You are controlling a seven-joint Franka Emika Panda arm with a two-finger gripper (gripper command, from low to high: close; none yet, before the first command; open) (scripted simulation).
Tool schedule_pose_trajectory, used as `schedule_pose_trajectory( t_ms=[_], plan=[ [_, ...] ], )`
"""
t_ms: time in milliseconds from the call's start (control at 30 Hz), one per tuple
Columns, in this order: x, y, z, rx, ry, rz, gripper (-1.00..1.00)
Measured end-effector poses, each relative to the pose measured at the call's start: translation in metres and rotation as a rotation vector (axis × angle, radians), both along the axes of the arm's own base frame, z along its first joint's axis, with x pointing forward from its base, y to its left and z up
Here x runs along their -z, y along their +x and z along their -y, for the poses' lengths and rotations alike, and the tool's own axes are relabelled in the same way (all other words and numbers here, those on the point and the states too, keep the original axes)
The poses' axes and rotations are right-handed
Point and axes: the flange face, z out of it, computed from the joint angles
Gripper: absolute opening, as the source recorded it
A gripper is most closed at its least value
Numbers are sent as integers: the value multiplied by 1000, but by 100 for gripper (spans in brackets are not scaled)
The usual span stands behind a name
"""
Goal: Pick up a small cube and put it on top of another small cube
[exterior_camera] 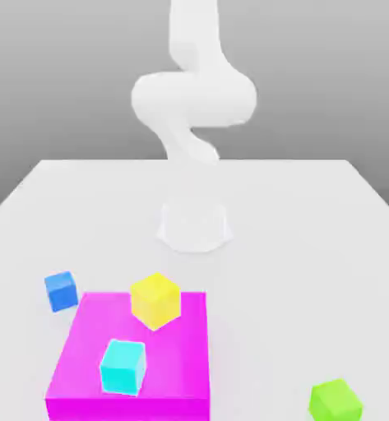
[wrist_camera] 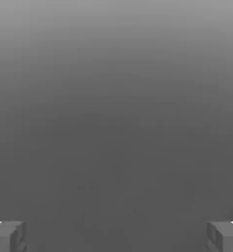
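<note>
Item 1. White matte tabletop: flat surface bearing everything listed below.

Item 2. White glossy robot arm: rises from a round white base at the table's centre and curls upward toward 12 o'clock in the exterior view.

Item 3. Grey two-finger gripper: in the hand view, its fingertips sit at opposite edges of the picture, spread wide with nothing between them; only plain grey ground lies ahead.

Item 4. Large flat magenta square block: lies at 6 o'clock from the base in the exterior view, well apart from it. It serves as a platform and carries two cubes.

Item 4a. Small yellow cube: rests on the magenta block, near its far edge, turned corner-on.

Item 4b. Small cyan cube: rests on the magenta block, at 7 o'clock from the yellow cube, apart from it.

Item 5. Small blue cube: on the table, just beside the magenta block's far corner on the exterior view's left, at 9 o'clock from the yellow cube.

Item 6. Small green cube: on the table, at 4 o'clock from the magenta block, well apart from it.

No cube is stacked on another.
</note>
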Motion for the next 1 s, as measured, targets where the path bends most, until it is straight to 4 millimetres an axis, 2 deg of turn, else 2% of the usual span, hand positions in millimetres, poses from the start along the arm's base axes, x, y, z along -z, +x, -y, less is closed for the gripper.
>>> schedule_pose_trajectory(
  t_ms=[67,133,200,300,433,500,600,700,867,900,1000],
  plan=[
    [49,19,33,92,25,-71,0],
    [99,30,66,183,53,-139,0],
    [149,32,98,273,84,-205,0],
    [224,20,144,411,137,-302,0],
    [325,-24,194,605,224,-433,0],
    [376,-58,212,709,277,-502,0],
    [448,-123,227,881,373,-605,0],
    [482,-137,226,912,393,-634,0],
    [526,-141,226,922,394,-639,0],
    [532,-142,225,922,395,-639,-100],
    [532,-142,225,922,395,-639,-100]
  ],
)
